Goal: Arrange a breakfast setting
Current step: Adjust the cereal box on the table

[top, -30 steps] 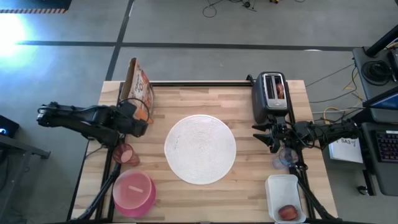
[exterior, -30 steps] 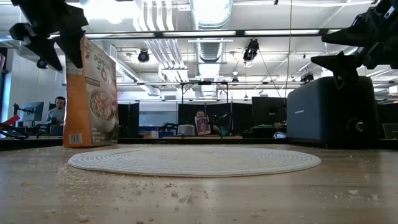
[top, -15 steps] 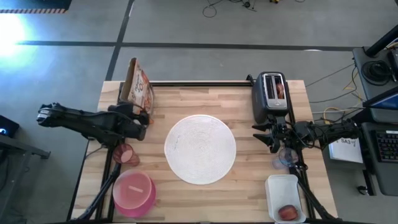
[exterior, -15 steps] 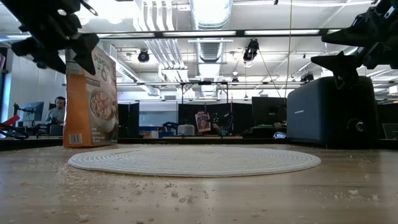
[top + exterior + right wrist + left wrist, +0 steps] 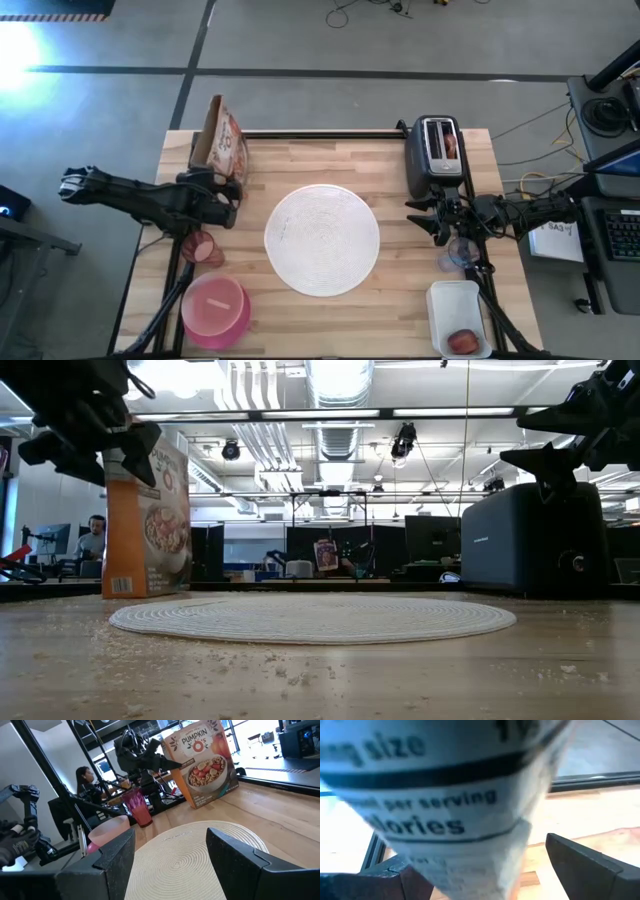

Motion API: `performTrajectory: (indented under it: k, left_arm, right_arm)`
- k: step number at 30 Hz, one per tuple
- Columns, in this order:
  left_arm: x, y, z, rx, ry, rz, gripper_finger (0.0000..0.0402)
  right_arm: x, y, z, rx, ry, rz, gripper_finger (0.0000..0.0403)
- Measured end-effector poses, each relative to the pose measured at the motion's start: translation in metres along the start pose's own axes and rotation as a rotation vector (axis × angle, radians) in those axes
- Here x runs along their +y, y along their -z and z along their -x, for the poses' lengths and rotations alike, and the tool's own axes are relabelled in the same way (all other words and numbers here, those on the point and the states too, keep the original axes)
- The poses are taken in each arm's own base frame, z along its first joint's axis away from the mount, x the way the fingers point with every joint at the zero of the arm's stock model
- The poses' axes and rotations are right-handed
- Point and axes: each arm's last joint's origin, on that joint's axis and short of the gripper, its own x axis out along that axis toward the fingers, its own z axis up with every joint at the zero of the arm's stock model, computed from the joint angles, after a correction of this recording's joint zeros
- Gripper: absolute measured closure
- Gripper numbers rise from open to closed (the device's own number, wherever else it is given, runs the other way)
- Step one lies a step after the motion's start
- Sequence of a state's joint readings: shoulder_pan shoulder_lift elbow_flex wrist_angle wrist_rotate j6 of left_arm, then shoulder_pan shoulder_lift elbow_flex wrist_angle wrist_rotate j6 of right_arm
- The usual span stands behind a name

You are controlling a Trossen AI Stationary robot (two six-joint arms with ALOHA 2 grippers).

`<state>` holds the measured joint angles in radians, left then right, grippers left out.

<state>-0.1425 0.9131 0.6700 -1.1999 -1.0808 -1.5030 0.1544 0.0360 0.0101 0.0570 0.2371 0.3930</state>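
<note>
The large round white plate (image 5: 322, 240), woven like a mat, lies mid-table. A pink tumbler (image 5: 205, 248) and a magenta bowl (image 5: 215, 310) stand at the near left. A clear cup (image 5: 460, 252) stands at the right, and a small red fruit (image 5: 462, 342) lies in the white tub. Round bread (image 5: 451, 145) sits in the toaster's slot. My left gripper (image 5: 228, 190) is open, with its fingers on either side of the near narrow side of an orange cereal box (image 5: 224, 140). My right gripper (image 5: 437, 220) is open and empty above the table beside the clear cup. The peach bowl sits in the magenta bowl, and the spoon is out of view. My left gripper (image 5: 475, 855) comes level at the cereal box's near narrow side (image 5: 470, 840), one finger (image 5: 580, 865) on each side of it. I cannot tell whether the fingers touch the box. The box stands upright on the table.
The black-and-silver toaster (image 5: 435, 155) stands at the far right. The white tub (image 5: 458, 300) sits at the near right corner. A black rail (image 5: 320, 133) runs along the table's far edge. Crumbs (image 5: 290, 670) lie on the wood in front of the plate.
My left gripper has come a little toward the table's far side, to the cereal box's near narrow side, and has tipped more level. The box stands where it was.
</note>
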Motion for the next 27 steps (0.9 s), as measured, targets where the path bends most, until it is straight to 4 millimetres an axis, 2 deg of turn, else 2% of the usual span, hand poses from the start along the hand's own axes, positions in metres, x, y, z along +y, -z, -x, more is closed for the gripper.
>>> performTrajectory:
  k: [5,9,14,22,24,27]
  left_arm:
    - [-0.0006,-0.0053,0.0029,0.005,0.001,-0.035,0.0087]
    - [-0.0004,-0.0062,0.0034,0.005,0.001,-0.037,0.0122]
    - [-0.0007,-0.0057,0.0032,0.011,0.000,-0.050,0.0203]
    - [-0.0002,-0.0063,0.0032,-0.008,-0.004,-0.083,0.0377]
    - [0.0005,-0.0065,0.0032,-0.022,-0.010,-0.091,0.0394]
    - [0.0025,-0.0071,0.0029,-0.040,-0.024,-0.101,0.0390]
  right_arm:
    - [0.0000,0.0000,0.0000,0.000,0.000,0.000,0.0170]
    - [0.0000,0.0000,0.0000,0.000,0.000,0.000,0.0170]
    - [0.0000,0.0000,0.0000,0.000,0.000,0.000,0.0170]
    - [0.0000,0.0000,0.0000,0.000,0.000,0.000,0.0170]
    - [0.0000,0.0000,0.0000,0.000,0.000,0.000,0.0170]
    - [0.0000,0.0000,0.0000,0.000,0.000,0.000,0.0170]
